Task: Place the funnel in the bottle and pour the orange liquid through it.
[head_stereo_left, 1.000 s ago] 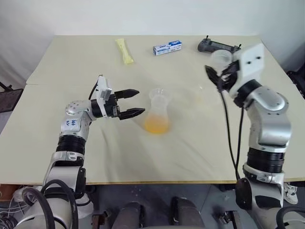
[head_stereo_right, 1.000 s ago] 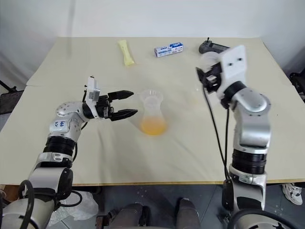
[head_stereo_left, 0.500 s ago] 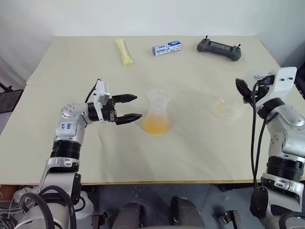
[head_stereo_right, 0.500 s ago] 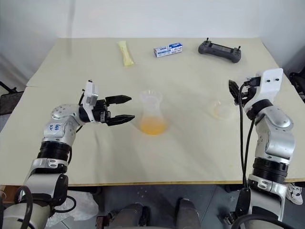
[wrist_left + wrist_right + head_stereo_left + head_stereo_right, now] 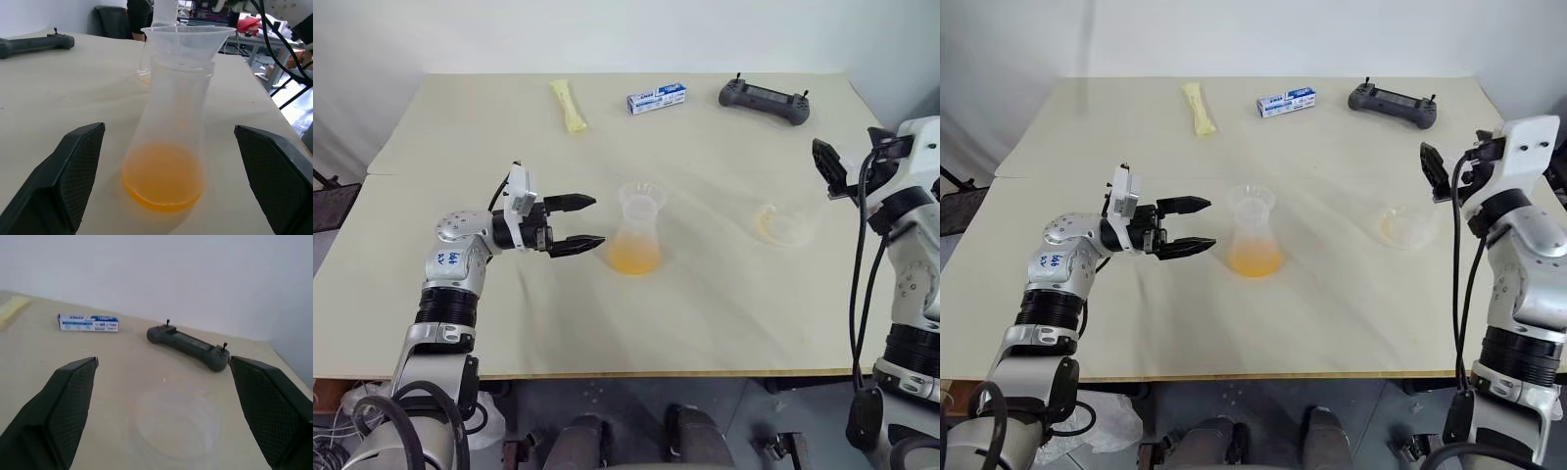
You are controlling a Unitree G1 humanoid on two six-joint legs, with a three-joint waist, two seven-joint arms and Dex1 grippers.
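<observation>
The clear conical bottle [image 5: 637,233] stands upright in the middle of the table. The transparent funnel [image 5: 641,195] sits in its neck. A shallow pool of orange liquid [image 5: 163,182] lies in the bottle's base. My left gripper [image 5: 597,219] is open and level, just to the left of the bottle, its fingers [image 5: 74,172] pointing at it without touching. My right gripper [image 5: 847,159] is open and empty, raised at the table's right edge, behind a squat clear container [image 5: 781,224] that stands on the table with a faint orange trace inside.
At the far edge of the table lie a pale yellow packet [image 5: 568,105], a small blue-and-white box [image 5: 656,98] and a dark handheld controller [image 5: 765,100]. The table [image 5: 705,313] has bare surface at the front, between and around the bottle and the squat container.
My right gripper opened and let go of the squat clear container, which now stands on the table. The right arm swung out to the right. The left arm kept still.
</observation>
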